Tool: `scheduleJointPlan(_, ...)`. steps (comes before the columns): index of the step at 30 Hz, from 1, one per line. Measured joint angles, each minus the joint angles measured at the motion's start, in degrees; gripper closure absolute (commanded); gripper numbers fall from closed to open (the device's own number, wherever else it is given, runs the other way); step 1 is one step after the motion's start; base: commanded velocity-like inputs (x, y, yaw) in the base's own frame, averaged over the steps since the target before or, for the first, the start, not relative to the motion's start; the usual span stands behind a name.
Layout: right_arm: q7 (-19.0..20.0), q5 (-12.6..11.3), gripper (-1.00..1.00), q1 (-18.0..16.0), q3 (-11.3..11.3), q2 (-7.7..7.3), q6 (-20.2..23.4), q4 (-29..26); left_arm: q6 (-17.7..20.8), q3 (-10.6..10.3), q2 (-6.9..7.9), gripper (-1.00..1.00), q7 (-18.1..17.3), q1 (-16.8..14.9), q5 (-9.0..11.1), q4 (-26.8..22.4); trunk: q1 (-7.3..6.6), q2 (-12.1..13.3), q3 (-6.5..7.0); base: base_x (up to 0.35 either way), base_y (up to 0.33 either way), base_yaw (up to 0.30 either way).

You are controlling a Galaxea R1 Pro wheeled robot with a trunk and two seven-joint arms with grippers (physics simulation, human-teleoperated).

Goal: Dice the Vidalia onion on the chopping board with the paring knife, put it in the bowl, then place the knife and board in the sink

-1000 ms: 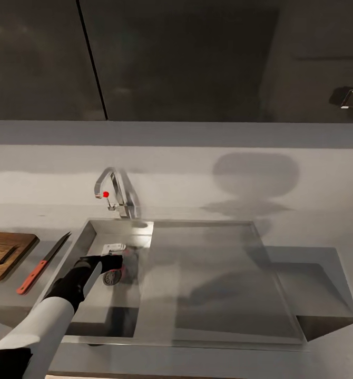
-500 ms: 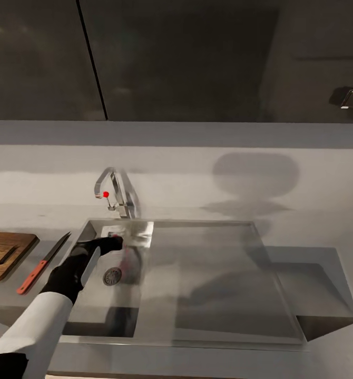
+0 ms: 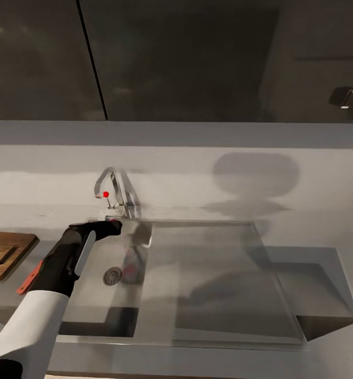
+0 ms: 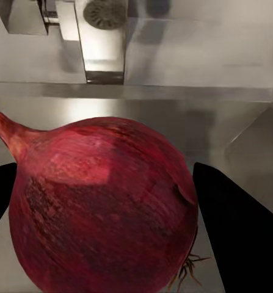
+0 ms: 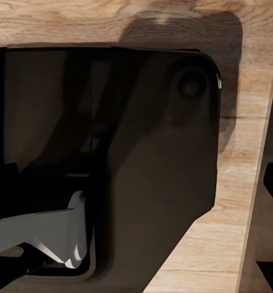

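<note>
My left gripper [image 3: 112, 227] is shut on the Vidalia onion [image 3: 114, 225], holding it above the back of the sink basin [image 3: 100, 302], just below the chrome tap [image 3: 115, 190]. In the left wrist view the dark red onion [image 4: 105, 210] sits between the two black fingers [image 4: 240, 235], with the round drain [image 4: 105, 12] beyond it. The chopping board [image 3: 5, 253] lies on the countertop [image 3: 45, 208] left of the sink. Beside the board, the paring knife's red-orange handle [image 3: 29, 283] pokes out from behind my left forearm, which hides the blade.
The flat steel drainboard [image 3: 218, 279] stretches right of the basin. Dark wall cabinets [image 3: 176, 58] hang above the grey backsplash. The right wrist view shows a dark part of the robot's body [image 5: 142, 171] over a wooden floor [image 5: 246, 201].
My left gripper has risen from the basin floor near the drain to the back rim under the tap, carrying the onion. My forearm now covers the knife's blade.
</note>
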Motion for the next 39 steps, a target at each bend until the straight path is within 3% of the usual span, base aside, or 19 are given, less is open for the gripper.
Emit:
scheduleJointPlan(8, 0.0, 0.0, -1.0, 0.0, 0.0, 0.05, 0.0, 0.0, 0.8, 0.1, 0.33, 1.0, 0.0, 0.0, -0.1, -2.3, 0.02, 0.0, 0.01, -0.222, 0.169, 0.0)
scheduleJointPlan(13, 0.0, 0.0, -1.0, 0.0, 0.1, 0.03, 0.0, 0.0, 7.5, 0.2, 2.33, 1.0, 0.0, 0.0, -0.1, -6.9, 0.0, 0.0, 0.0, -0.128, 0.26, 0.0)
scheduleJointPlan(15, 0.1, 0.1, -1.0, 0.0, 0.2, -0.03, -0.1, 0.0, 8.4, 0.2, 2.71, 1.0, 0.0, 0.0, 0.0, -7.9, 0.0, 0.0, 0.0, -0.017, 0.295, 0.0)
scheduleJointPlan(39, 0.3, 0.2, -1.0, 0.0, 0.3, -0.09, -2.2, 0.0, 9.0, 0.2, 2.99, 1.0, 0.0, 0.0, 0.2, -10.6, 0.0, 0.0, 0.0, -0.001, 0.3, 0.0)
